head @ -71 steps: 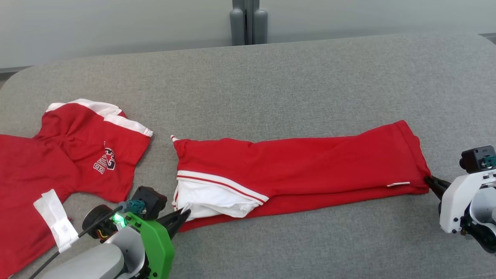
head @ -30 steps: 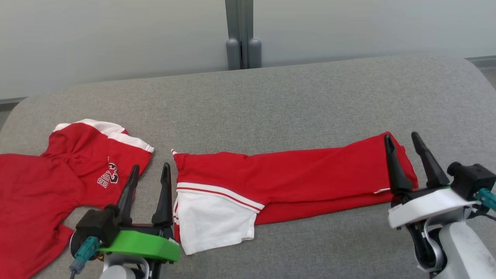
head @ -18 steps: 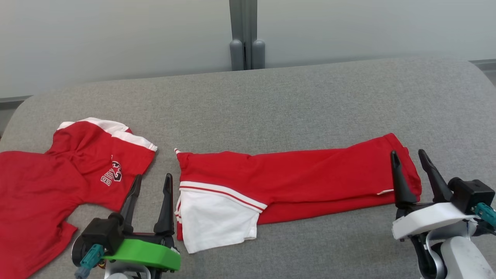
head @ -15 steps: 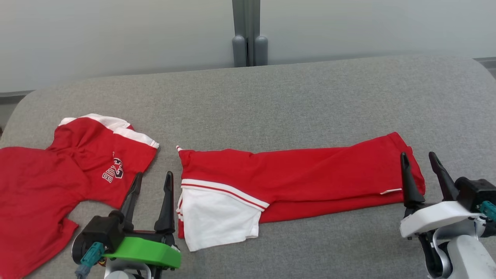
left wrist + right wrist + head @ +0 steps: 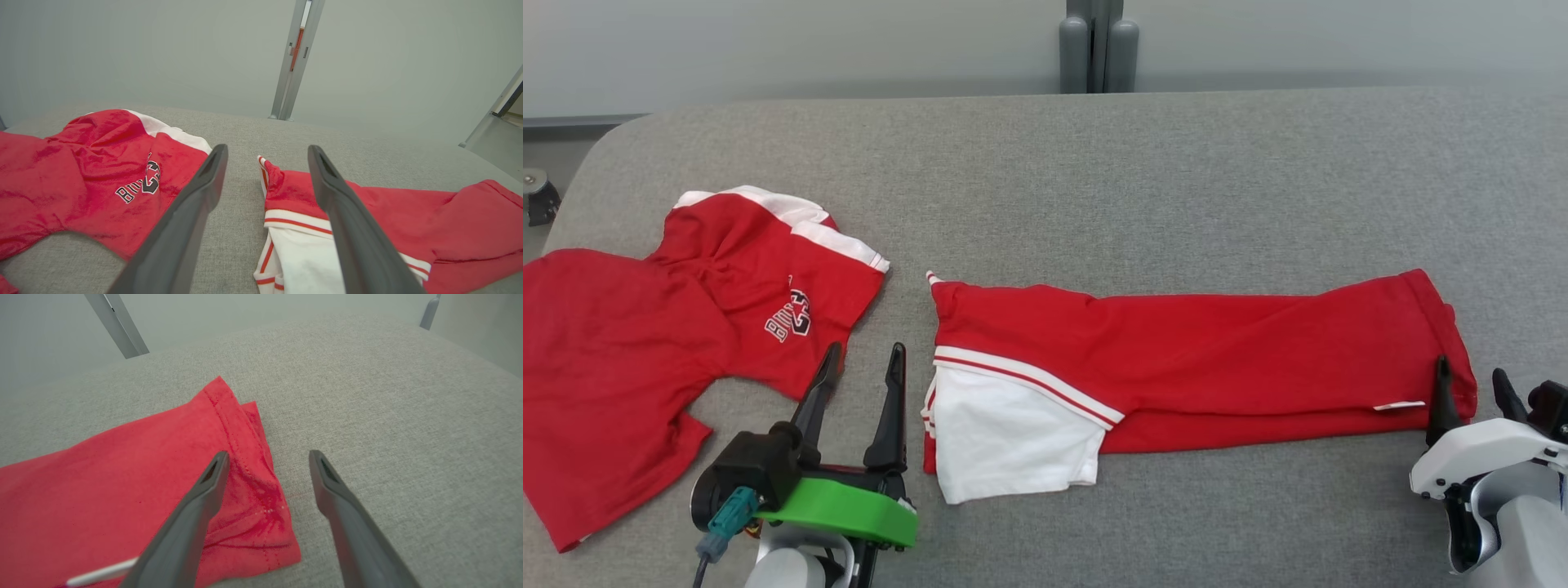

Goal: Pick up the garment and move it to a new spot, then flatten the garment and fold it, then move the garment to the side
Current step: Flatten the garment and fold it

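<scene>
Red folded garment (image 5: pixel 1201 359) lies as a long band on the grey desk (image 5: pixel 1094 180), just beside the lettered shirt (image 5: pixel 686 327); both tools spread wide and empty.

Noted: the left tool (image 5: pixel 865 349) hovers in the gap between the lettered shirt and the garment's striped end. The right tool (image 5: pixel 1470 367) stands at the end farthest from the lettered shirt, with one finger over the hem. Judged risks for the next lift or move to the side:
- The left tool is so near the lettered shirt's edge that it could catch that cloth too and drag it along.
- A pinch on the top layer alone would let the fold open, and the white flap (image 5: pixel 1005 441) at the end nearest the lettered shirt looks loose enough to slip out.
- Uneven lifting by the two tools would sag or skew the band.
- Sliding the garment over the desk's rough cover may bunch the lower layer.
</scene>
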Tool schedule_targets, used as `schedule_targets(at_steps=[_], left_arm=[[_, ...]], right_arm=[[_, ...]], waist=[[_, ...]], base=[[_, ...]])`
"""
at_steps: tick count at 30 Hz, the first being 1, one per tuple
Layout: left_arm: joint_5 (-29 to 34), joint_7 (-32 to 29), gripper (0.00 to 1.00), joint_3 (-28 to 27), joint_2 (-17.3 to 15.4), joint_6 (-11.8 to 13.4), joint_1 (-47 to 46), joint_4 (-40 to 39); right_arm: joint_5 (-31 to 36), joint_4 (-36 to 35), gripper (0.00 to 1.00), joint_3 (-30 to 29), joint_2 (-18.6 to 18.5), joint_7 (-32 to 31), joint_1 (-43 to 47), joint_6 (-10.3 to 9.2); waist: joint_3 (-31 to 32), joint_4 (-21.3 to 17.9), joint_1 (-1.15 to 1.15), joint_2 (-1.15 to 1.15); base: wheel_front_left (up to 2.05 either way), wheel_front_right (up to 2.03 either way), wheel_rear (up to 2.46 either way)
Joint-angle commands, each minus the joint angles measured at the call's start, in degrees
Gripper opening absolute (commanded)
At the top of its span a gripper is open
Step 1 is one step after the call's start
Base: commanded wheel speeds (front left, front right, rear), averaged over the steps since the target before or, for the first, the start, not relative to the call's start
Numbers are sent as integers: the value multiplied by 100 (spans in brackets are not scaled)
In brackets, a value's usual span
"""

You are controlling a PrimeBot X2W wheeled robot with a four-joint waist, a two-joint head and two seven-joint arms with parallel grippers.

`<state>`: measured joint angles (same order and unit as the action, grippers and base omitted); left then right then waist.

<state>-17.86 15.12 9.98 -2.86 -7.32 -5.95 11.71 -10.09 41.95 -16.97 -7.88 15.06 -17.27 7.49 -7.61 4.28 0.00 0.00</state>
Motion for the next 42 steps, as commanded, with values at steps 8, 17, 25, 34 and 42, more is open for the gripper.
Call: schedule_targets(at_steps=[8,17,25,34,42], left_arm=[[18,2,100,-35,-8,-20,-129,49],[23,2,100,-44,-8,-20,-148,91],[1,2,100,-39,-8,-20,-163,96],[-62,2,100,-38,-8,-21,-60,135],[-145,2,100,-28,-8,-21,91,170]], right_arm=[[25,618,100,-94,129,15,-232,0],[-187,914,0,-80,-20,3,-341,-6],[-69,1006,0,-575,-408,9,-428,-5],[386,698,0,-1229,-508,9,-551,-4],[240,66,0,-531,-128,9,-760,-2]], waist=[[-133,122,0,0],[-100,7,0,0],[-91,-82,0,0],[71,-124,0,0],[342,-186,0,0]], base=[[0,0,0],[0,0,0],[0,0,0],[0,0,0],[0,0,0]])
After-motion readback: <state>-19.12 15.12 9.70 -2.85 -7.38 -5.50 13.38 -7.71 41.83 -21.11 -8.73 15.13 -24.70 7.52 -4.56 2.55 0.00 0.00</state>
